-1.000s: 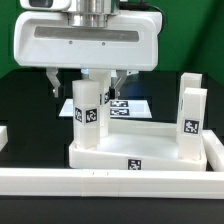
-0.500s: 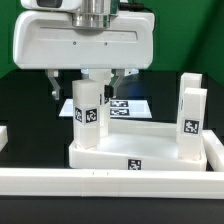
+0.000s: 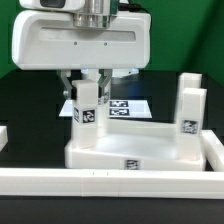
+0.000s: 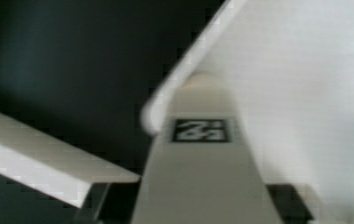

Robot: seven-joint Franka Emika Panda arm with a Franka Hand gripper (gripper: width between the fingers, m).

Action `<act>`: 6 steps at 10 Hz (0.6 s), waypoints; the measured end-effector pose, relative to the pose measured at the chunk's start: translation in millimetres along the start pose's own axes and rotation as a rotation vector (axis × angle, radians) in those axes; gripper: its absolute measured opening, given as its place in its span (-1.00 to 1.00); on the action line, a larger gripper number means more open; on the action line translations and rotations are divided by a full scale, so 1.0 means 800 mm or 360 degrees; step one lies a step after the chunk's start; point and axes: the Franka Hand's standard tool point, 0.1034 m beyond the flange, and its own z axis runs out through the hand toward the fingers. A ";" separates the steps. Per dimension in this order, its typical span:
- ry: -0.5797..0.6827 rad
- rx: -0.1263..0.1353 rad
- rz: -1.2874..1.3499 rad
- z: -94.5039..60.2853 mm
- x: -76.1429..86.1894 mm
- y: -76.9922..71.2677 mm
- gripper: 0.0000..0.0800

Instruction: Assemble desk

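Note:
The white desk top (image 3: 150, 146) lies flat on the black table. One leg block (image 3: 87, 106) stands upright on its corner at the exterior view's left. My gripper (image 3: 87, 88) is above it, and the fingers (image 3: 69, 84) press on both sides of the block's upper part. In the wrist view the same leg block (image 4: 200, 150), with its tag, runs between the two dark fingers (image 4: 106, 200) of my gripper (image 4: 197, 205). A second leg block (image 3: 190, 106) stands upright on the corner at the exterior view's right. The other two legs are partly hidden behind these two.
The marker board (image 3: 128, 107) lies on the table behind the desk top. A long white border rail (image 3: 110, 181) runs along the front, and another rail (image 3: 213, 150) runs along the exterior view's right. A small white piece (image 3: 3, 135) shows at the left edge.
The fingers stood wide apart on either side of the left leg block. They have closed in onto it. The gripper body has turned slightly.

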 end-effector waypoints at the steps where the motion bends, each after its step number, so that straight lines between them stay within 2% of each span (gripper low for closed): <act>1: 0.0000 0.0000 0.0000 0.000 0.000 0.000 -0.27; 6: -0.0003 0.0008 0.0726 0.001 -0.002 0.001 -0.27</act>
